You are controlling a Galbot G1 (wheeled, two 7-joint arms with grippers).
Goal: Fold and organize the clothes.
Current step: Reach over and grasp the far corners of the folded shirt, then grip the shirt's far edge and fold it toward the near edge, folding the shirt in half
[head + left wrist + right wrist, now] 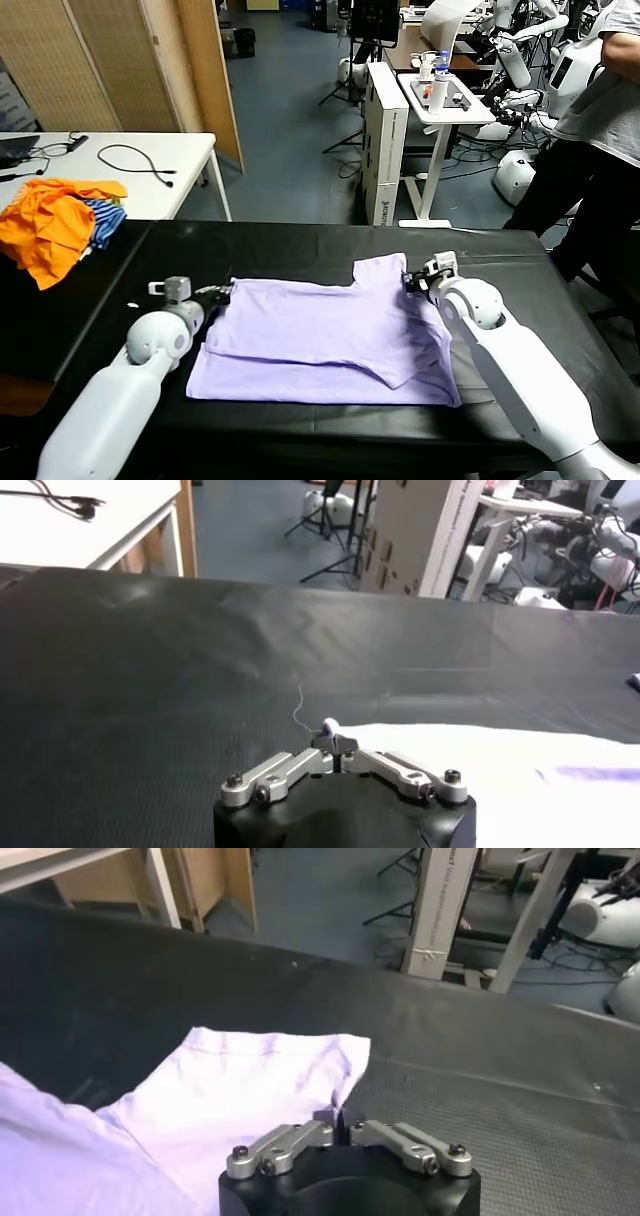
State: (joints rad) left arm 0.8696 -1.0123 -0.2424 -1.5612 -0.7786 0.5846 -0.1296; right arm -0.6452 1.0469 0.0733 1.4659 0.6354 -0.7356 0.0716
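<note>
Lavender T-shirt [330, 340] on black table [300, 245], both end effectors pinching its edges, left [335, 742], right [340, 1120], head view hides tips

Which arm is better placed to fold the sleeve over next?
Right. The right hand sits at the T-shirt's spread sleeve; the left hand is at the opposite edge.

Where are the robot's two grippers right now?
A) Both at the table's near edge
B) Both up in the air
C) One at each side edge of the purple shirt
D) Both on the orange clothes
C: the left gripper and right gripper sit at opposite edges of the shirt.
</note>
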